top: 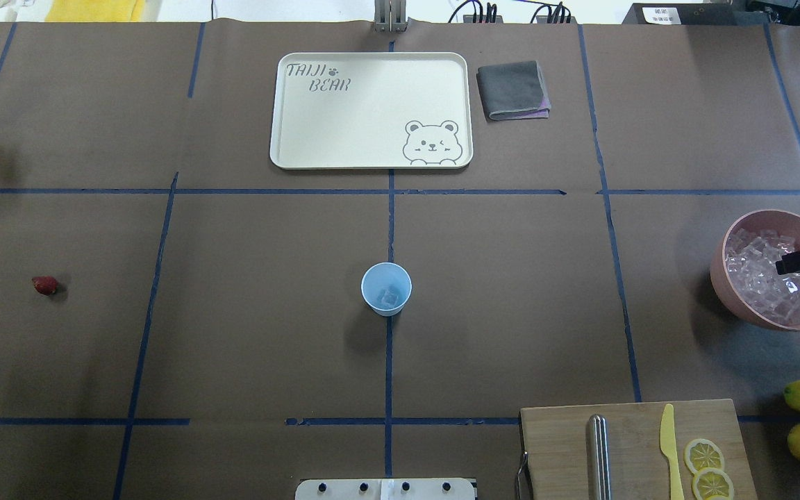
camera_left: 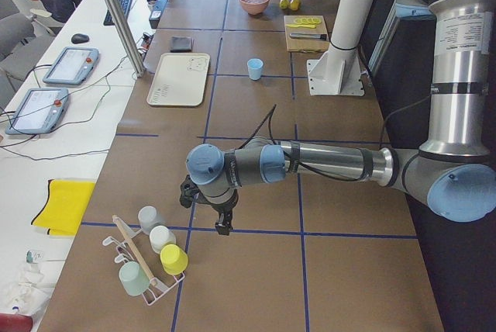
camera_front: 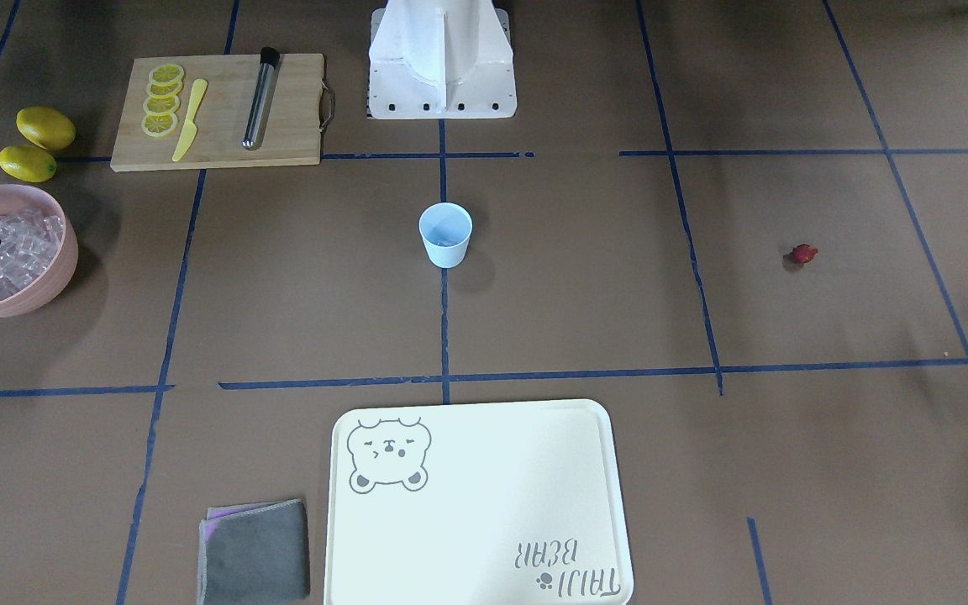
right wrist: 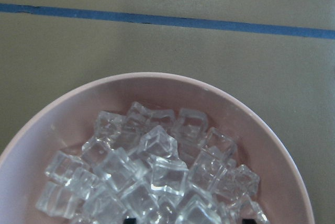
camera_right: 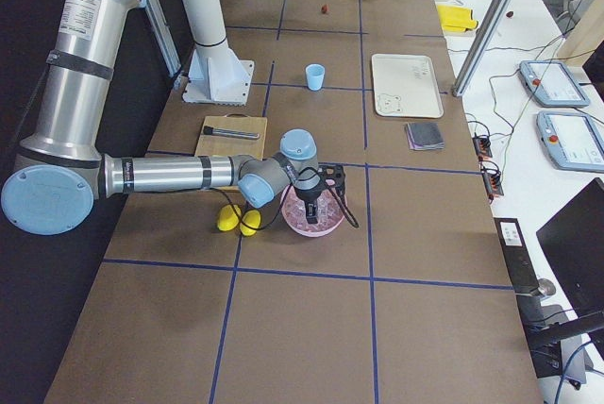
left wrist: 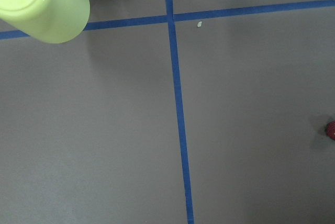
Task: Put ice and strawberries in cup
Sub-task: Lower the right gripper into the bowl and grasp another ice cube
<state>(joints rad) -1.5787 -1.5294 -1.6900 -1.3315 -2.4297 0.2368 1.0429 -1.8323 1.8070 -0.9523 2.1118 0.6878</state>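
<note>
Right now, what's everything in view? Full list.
cup: one, light blue, table centre, ice-like cube inside
bowl: one, pink, robot's right end
ice: many cubes, clear, piled in the bowl
strawberry: one, red, alone toward the left end
lemons: two, yellow, beside the bowl
cutting board: one, wood, right of the robot's base
lemon slices: four, yellow, on the board
knife: one, yellow, on the board
metal rod: one, steel with black tip, on the board
tray: one, cream with bear print, far from the robot
cloth: one, grey, beside the tray
rack cups: four, white, yellow, green, left end
right fingers: black, apart, over the bowl's ice
left fingers: black, low near the rack, spread unclear
</note>
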